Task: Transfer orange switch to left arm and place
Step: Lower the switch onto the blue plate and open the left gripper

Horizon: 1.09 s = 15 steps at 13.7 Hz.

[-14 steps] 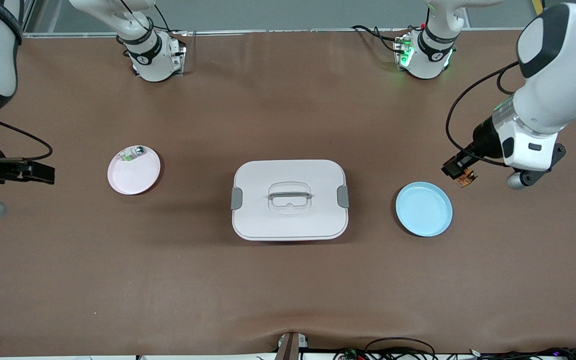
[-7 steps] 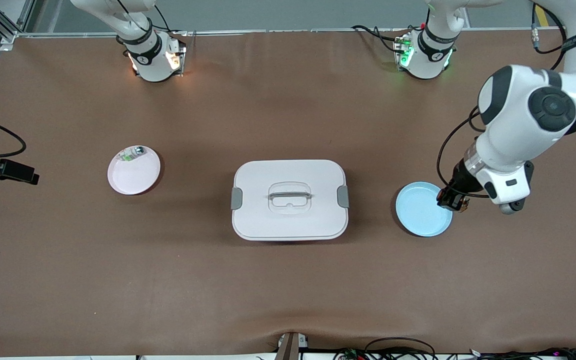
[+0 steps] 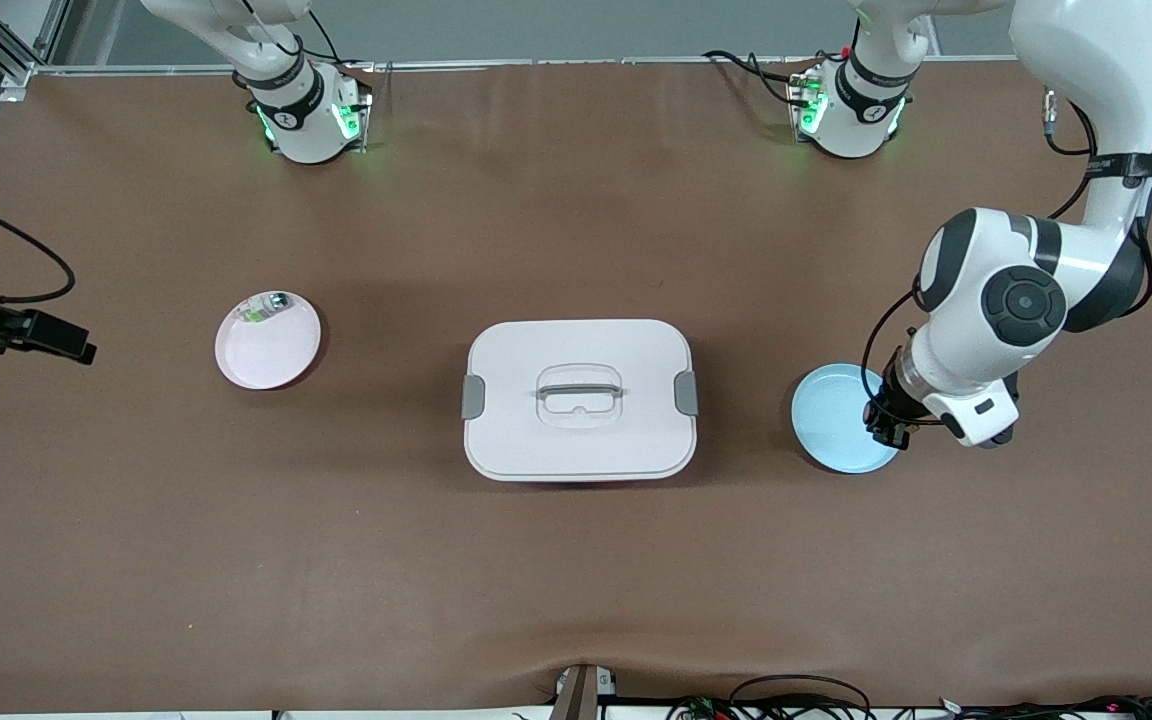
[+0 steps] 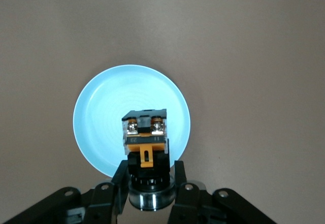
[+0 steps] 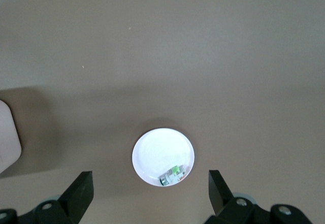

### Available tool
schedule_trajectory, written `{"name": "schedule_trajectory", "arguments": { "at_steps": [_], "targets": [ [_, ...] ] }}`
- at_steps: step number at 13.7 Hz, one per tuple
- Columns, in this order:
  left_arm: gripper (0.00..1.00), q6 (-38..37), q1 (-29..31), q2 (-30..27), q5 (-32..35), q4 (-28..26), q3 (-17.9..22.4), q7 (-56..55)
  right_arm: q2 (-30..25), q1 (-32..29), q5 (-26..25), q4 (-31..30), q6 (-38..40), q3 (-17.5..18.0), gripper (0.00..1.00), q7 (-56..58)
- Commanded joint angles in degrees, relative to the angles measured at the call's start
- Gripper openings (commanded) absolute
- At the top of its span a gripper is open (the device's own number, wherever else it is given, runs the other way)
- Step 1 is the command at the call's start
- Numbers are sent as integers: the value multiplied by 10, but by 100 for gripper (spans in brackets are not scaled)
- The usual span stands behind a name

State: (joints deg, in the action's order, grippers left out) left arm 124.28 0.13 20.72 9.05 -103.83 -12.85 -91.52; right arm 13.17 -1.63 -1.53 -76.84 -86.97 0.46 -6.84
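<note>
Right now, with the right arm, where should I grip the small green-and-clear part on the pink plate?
Across its narrow width, from straight above: the green-and-clear part lies flat by the pink plate's rim, so a sideways approach would probably hit the rim. The open right tool hovers toward the right arm's end; the left tool holds the orange switch over the blue plate.

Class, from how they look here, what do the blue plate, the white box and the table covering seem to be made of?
Blue plate: probably plastic, smooth and slightly glossy, with a soft sheen in the left wrist view.
White box: likely moulded plastic, matte, with rounded corners and grey clips.
Table covering: matte brown sheet, maybe paper or vinyl, with faint ripples.
</note>
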Motion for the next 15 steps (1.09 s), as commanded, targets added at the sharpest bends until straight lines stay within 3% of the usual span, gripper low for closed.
{"name": "schedule_trajectory", "arguments": {
  "at_steps": [1, 6, 15],
  "targets": [
    [0, 1, 5, 19, 10, 5, -3, -30, -40, -4, 13, -55, -14, 6, 100, -23],
    [0, -1, 4, 57, 11, 2, -3, -45, -40, -5, 13, -28, -13, 4, 100, -24],
    [0, 25, 21, 60, 6, -46, -5, -46, -48, -31, 33, -30, -4, 5, 100, -17]
  ]
}}
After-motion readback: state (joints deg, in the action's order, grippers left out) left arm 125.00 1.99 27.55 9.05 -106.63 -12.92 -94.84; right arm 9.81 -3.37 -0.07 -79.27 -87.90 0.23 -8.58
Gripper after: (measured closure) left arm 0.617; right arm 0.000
